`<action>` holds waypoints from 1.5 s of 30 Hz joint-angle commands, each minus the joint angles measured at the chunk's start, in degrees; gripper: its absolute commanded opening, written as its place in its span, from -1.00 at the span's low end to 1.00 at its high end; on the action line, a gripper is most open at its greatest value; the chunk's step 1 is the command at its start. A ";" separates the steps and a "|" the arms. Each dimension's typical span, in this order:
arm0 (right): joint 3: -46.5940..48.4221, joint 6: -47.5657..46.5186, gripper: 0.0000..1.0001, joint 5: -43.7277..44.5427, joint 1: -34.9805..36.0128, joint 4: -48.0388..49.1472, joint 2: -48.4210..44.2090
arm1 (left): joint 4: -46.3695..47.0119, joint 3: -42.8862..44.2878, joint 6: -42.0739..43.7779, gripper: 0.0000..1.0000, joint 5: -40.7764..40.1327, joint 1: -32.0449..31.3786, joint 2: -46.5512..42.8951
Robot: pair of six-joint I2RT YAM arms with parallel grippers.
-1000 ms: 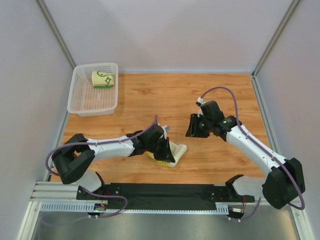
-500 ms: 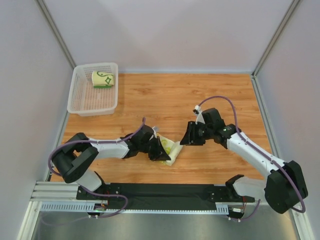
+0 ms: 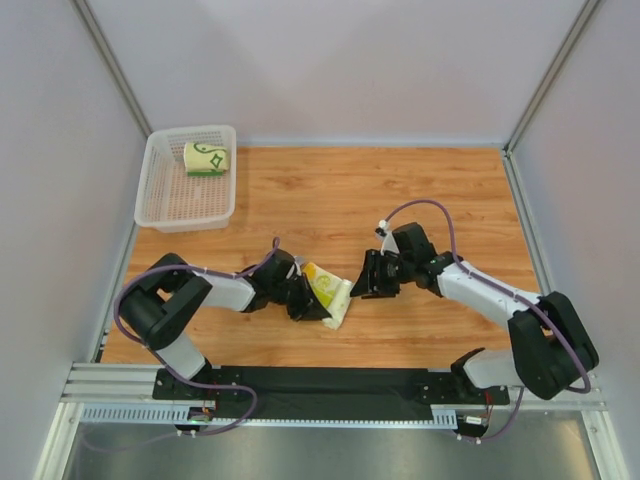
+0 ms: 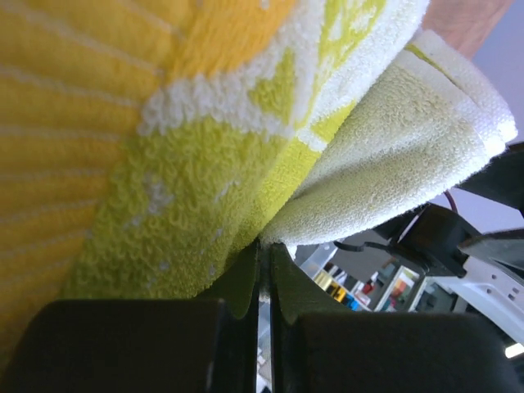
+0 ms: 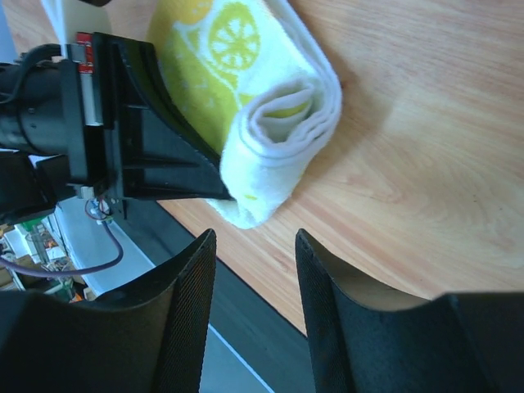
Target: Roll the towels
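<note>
Left end effector is clamped right down, fingers pressed together on a fold of the yellow towel, and the cloth spills up over the fingers. That pinch looks like the thing stopping the roll from springing open. Just off its tip the towel is a short, fat coil, and its open end shows the spiral. Whether the coil rests on the counter or hangs just above it, I can't tell.

Facing it from the opposite side, the right end effector has its jaws part-way apart with nothing between them. The coil's end sits just ahead of its fingertips, roughly in line with the gap. My read is that it's placed to take the roll across its width, so the left can let go without it unravelling.

The roll looks slack, with layers gaping at the core. Soft terry like this will likely sag or uncurl if the handover is loose.

Well beyond both end effectors, out past the left one, the green-line towel sits rolled inside the white basket. That one looks finished and parked. So I judge this is the second towel: the roll is only partly formed and needs finishing, then probably goes to the basket.
</note>
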 commanded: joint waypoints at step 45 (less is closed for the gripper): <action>-5.63 5.75 -0.90 4.78 4.72 32.17 19.49 | -17.34 8.26 16.85 -0.99 5.76 7.55 7.49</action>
